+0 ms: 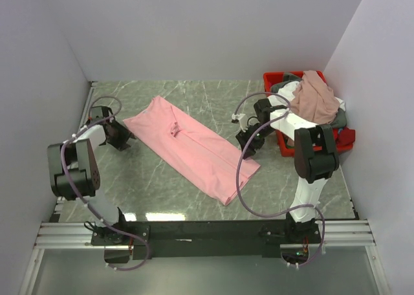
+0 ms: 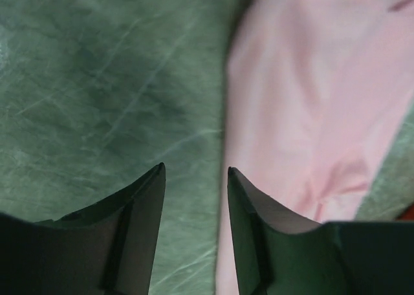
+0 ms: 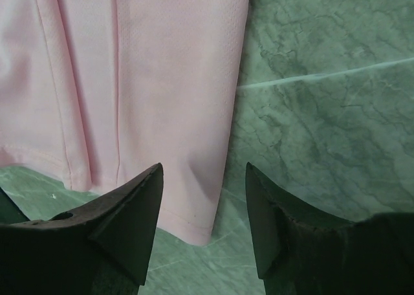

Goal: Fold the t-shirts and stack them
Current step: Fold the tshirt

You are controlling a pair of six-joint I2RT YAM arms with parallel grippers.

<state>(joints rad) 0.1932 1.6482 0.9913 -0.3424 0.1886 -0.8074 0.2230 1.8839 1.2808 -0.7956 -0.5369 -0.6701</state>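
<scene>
Plain pale walls enclosed a green marble-patterned table (image 1: 194,98), and on it we saw the light pink t-shirt (image 1: 194,149) folded into a long strip, lying slantwise between the two arms. The left gripper (image 2: 194,169) stood about half open, holding nothing, its gap over bare marble with the shirt's edge just beside one finger. The right gripper (image 3: 204,169) was parted wider, also empty, and straddled the shirt's hem corner; we could not tell whether it touched the cloth. The right arm's looping cable (image 1: 238,178) hung near that end of the shirt. Beyond it a dusty rose t-shirt (image 1: 315,98) lay heaped over other cloth in the red bin (image 1: 284,146).
</scene>
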